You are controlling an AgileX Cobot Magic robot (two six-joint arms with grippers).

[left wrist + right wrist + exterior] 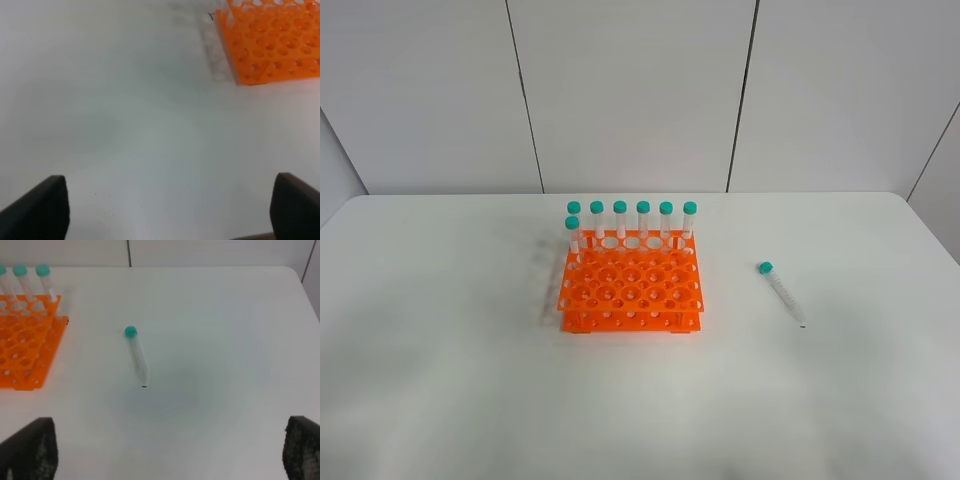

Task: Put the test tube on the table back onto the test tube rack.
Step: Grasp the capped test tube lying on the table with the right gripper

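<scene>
L gripper (167, 209): the two dark fingers (42, 207) sit at opposite sides of the wrist view, wide apart, nothing between them but bare table (470, 390). R gripper (166, 450): same, both finger tips far apart, holding nothing. Neither arm shows in the high view.

Table is white, matte, w/ rounded far corners.

Test tube (784, 296) lies flat on the table, to the right of the rack and well apart from it, touching nothing else. In the R wrist view the test tube (137, 357) lies ahead of the open fingers, approx. on the gripper's centre line. Look: slim clear plastic body, teal-green screw cap (765, 268) at the far end, pointed conical tip at the near end, angled a bit to the right. Faint graduation marks run along the body, seen in the high view. A tiny dark speck shows at the tip.

Test tube rack (632, 290): bright orange, two tiers, wider than deep, grid of round holes, standing near the table's middle. One corner of it shows in the L wrist view, well ahead of the fingers.

Racked tubes (643, 222): seven, upright, teal caps. Six fill the back row; the seventh stands one row nearer, at the left end. All other holes are free.

Behind the table: pale wall (630, 90) w/ dark vertical seams.
</scene>
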